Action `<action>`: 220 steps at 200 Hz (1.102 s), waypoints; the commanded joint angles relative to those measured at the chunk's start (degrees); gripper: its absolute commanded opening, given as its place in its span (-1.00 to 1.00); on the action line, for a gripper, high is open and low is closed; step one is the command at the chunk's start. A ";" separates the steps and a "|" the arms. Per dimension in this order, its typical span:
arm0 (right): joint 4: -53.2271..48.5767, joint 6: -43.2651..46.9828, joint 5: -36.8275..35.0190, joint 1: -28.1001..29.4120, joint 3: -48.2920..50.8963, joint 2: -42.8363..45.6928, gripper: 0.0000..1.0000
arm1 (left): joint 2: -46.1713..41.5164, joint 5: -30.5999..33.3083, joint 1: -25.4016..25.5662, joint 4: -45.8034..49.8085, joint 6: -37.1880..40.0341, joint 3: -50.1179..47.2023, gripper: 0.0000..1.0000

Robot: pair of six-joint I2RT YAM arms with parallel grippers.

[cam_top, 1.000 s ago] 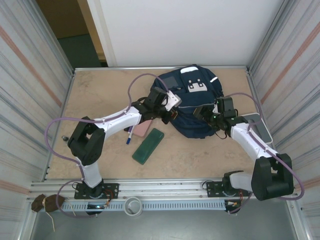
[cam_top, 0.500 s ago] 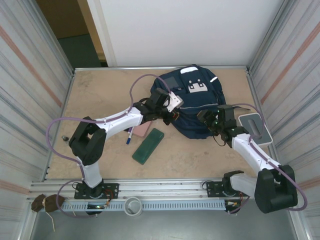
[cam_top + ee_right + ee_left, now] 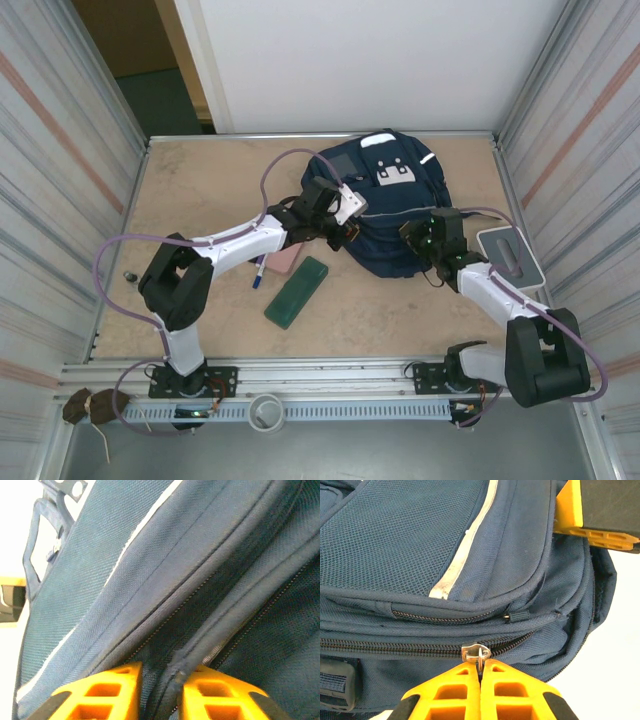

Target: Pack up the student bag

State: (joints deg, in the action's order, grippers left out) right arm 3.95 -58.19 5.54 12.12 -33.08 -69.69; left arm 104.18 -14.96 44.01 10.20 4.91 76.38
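Note:
The student bag (image 3: pixel 392 190), navy with a white patch, lies at the back of the table. My left gripper (image 3: pixel 347 233) is at the bag's near left edge. In the left wrist view it (image 3: pixel 480 669) is shut on the metal zipper pull (image 3: pixel 476 653) of the long zipper. My right gripper (image 3: pixel 414 234) is at the bag's near right edge. Seen from the right wrist, it (image 3: pixel 162 687) has closed on a raised fold of fabric (image 3: pixel 176 672) beside an open zipper line. One of its yellow fingers (image 3: pixel 570 507) shows at the top right of the left wrist view.
A green pencil case (image 3: pixel 297 291), a pink item (image 3: pixel 287 258) and a blue pen (image 3: pixel 259 272) lie on the table left of the bag, under the left arm. A grey flat device (image 3: pixel 508 255) sits by the right wall. Metal walls close in both sides.
The right gripper has dipped slightly at the bag's edge, and its jaws have closed from wide open onto the fabric fold. The left gripper has stayed shut on the zipper pull.

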 commanded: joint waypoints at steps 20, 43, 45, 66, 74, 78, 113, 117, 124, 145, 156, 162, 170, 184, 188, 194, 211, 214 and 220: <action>0.16 2.56 -3.01 -3.86 0.38 4.01 -0.99 | -2.01 1.47 -2.20 -0.79 3.02 -1.09 -1.00; -0.78 3.91 -1.22 -5.50 0.46 5.41 -1.00 | -0.90 2.68 -5.77 0.04 3.57 -1.14 -1.00; -0.76 4.02 -1.06 -5.59 0.47 5.44 -1.00 | -0.73 2.84 -5.99 0.12 3.61 -1.14 -1.00; -0.56 5.22 1.55 -6.21 -0.26 5.04 -1.00 | 1.18 4.90 -9.36 0.70 2.90 -0.38 -1.00; -0.30 5.78 2.74 -6.13 -0.88 4.55 -1.00 | 1.96 5.96 -10.45 0.62 2.19 0.04 -1.00; -0.21 6.01 3.36 -6.14 -1.14 4.22 -1.00 | 2.36 6.41 -10.89 0.67 1.82 0.35 -1.00; 0.79 5.58 7.23 -4.57 -4.80 1.16 -1.00 | 4.48 7.26 -11.94 2.56 0.93 3.49 -0.66; 0.80 5.42 7.00 -4.13 -5.15 1.14 -1.00 | 4.31 7.43 -11.93 2.47 0.75 3.51 -0.58; 0.80 5.08 6.44 -3.36 -5.86 1.11 -1.00 | 3.68 7.57 -11.93 2.37 0.40 3.13 -0.47; 0.82 4.58 4.72 -1.18 -8.24 1.55 -1.00 | -0.47 6.81 -11.93 1.05 -0.25 0.29 -0.17; 0.64 4.49 3.79 -0.12 -9.71 1.74 -1.00 | -3.82 5.49 -11.93 -1.43 -0.26 -2.55 -0.06; 0.71 4.49 3.41 0.40 -10.31 1.83 -1.00 | -5.72 4.29 -11.93 -3.19 -0.17 -4.27 0.02; 0.71 4.49 3.08 1.10 -11.27 1.84 -1.00 | -7.98 2.41 -11.80 -5.75 0.13 -6.39 0.13; 1.12 4.33 3.02 1.83 -12.62 1.37 -1.00 | -10.69 -0.84 -11.22 -9.18 1.56 -8.75 0.27; 1.34 4.24 3.26 1.98 -13.06 1.12 -1.00 | -11.10 -1.64 -10.96 -9.89 2.20 -9.11 0.30; 1.64 4.10 3.67 2.11 -13.66 0.69 -1.00 | -11.51 -2.23 -10.33 -10.44 3.52 -9.32 0.35; 2.34 3.34 4.78 2.59 -15.48 -0.80 -1.00 | -11.57 -1.95 -7.39 -10.62 8.63 -8.92 0.47; 2.64 3.02 5.01 2.76 -15.70 -1.06 -1.00 | -11.44 -1.69 -6.70 -10.58 9.62 -8.74 0.50; 3.32 2.37 5.57 2.93 -16.23 -1.71 -1.00 | -11.12 -0.87 -5.34 -10.68 11.65 -8.40 0.56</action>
State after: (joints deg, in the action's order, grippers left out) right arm 3.46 -54.87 8.86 13.87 -45.63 -69.47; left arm 93.51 -14.00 34.54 2.83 8.80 67.90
